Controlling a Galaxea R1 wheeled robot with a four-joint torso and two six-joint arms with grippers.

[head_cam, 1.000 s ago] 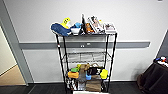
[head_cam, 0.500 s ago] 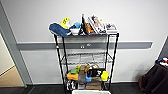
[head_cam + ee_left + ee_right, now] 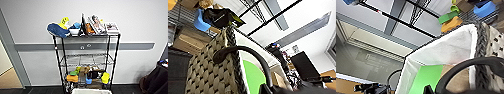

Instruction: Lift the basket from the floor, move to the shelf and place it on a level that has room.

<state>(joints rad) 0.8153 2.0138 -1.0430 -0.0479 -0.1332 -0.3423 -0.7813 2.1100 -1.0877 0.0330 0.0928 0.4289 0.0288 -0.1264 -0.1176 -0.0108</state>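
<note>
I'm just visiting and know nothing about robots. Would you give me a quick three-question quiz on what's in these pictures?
1. True or false: the shelf's second tier from the top is bare.
2. What colour is the basket's lining?
3. Behind the shelf stands: A) a window, B) a white wall, C) a door.

Key: 1 true; 2 white; 3 B.

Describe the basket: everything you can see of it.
The basket is rectangular, woven in a cream-and-dark speckled pattern with a darker braided rim, and lined with white fabric. A dark curved handle arches off its end. Something bright green lies inside. It sits close in front of the black wire shelf, its white rim showing at the head view's lower edge.
</note>
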